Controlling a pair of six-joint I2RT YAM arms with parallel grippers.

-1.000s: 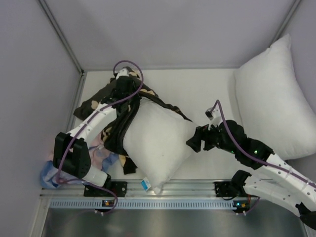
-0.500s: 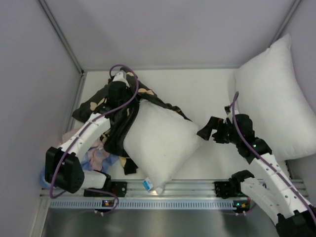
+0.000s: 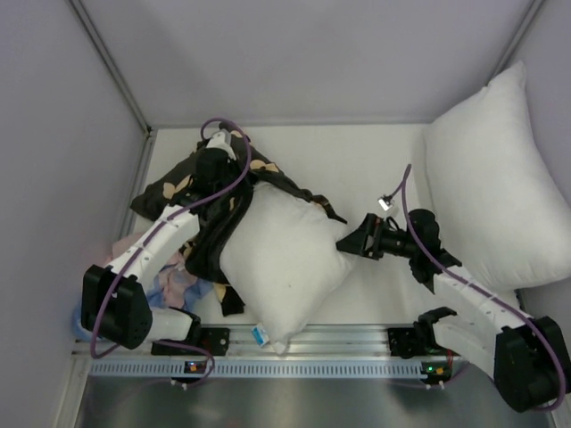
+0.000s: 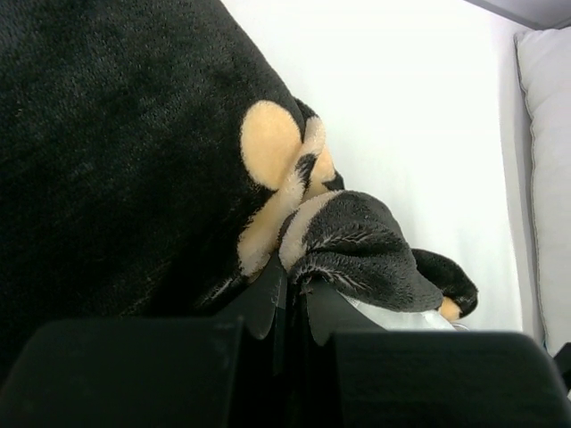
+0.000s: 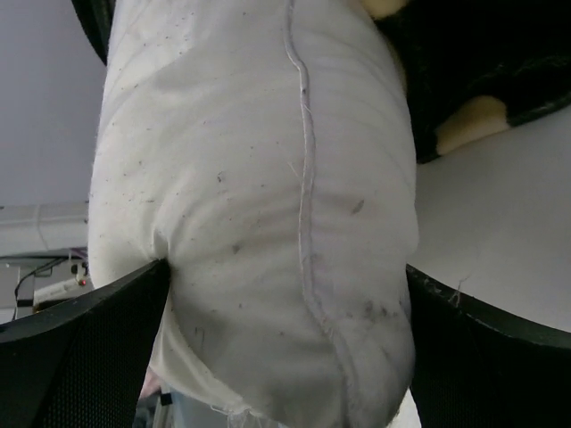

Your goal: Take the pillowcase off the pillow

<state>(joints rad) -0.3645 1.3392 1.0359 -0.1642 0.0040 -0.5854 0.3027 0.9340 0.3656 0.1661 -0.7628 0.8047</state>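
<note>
The black pillowcase (image 3: 169,189) with tan flowers lies bunched at the back left, still wrapped over the left edge of the white pillow (image 3: 281,259). The pillow's blue-and-white tag (image 3: 260,335) shows at its near corner. My left gripper (image 3: 214,168) is shut on a fold of the pillowcase (image 4: 357,241), pinched between its fingertips (image 4: 268,290). My right gripper (image 3: 350,241) is open wide, and the pillow's right corner (image 5: 268,223) fills the gap between its fingers (image 5: 80,348), touching both.
A second white pillow (image 3: 495,178) leans against the right wall. Pink and light-blue cloths (image 3: 178,283) lie under the pillowcase by the left arm's base. A metal rail (image 3: 339,343) runs along the near edge. Walls close in the left and back.
My right gripper opened wide, drew back to the right, then came left onto the pillow's corner. The pillow shifted slightly left. The left gripper moved a little toward the front, still pinching the pillowcase.
</note>
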